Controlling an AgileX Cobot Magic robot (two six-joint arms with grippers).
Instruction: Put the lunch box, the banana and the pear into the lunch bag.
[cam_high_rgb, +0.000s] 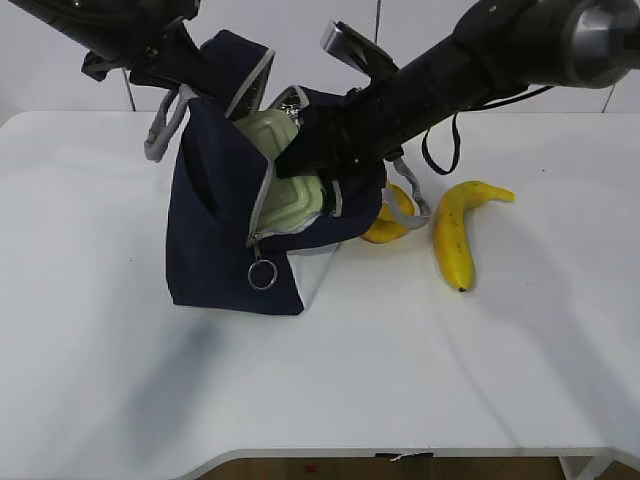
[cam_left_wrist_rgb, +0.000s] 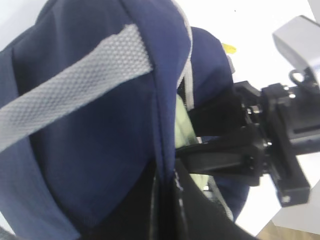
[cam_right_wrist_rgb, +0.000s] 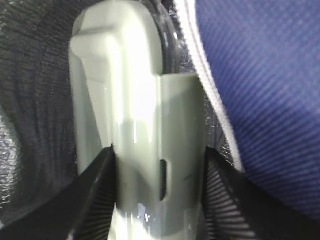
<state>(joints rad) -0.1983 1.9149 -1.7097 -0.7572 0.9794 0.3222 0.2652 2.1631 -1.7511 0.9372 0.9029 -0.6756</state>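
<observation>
The navy lunch bag (cam_high_rgb: 215, 235) stands left of centre with its mouth facing right. My left gripper (cam_high_rgb: 178, 62) is shut on the bag's top edge and holds the flap up; in the left wrist view (cam_left_wrist_rgb: 167, 200) the blue fabric (cam_left_wrist_rgb: 100, 150) is pinched between the jaws. My right gripper (cam_high_rgb: 300, 160) is shut on the sage-green lunch box (cam_high_rgb: 285, 175), which sits partly inside the bag's opening. In the right wrist view the lunch box (cam_right_wrist_rgb: 140, 115) sits between the fingers (cam_right_wrist_rgb: 95, 200). The banana (cam_high_rgb: 455, 235) lies on the table to the right. The pear (cam_high_rgb: 383, 231) shows partly behind the bag.
The white table (cam_high_rgb: 400, 370) holds everything. The zipper's ring pull (cam_high_rgb: 262, 275) hangs at the bag's front. A grey strap (cam_high_rgb: 160, 130) hangs at the bag's back left, another (cam_high_rgb: 412, 195) loops over the pear. The right arm (cam_high_rgb: 480, 50) crosses above the pear.
</observation>
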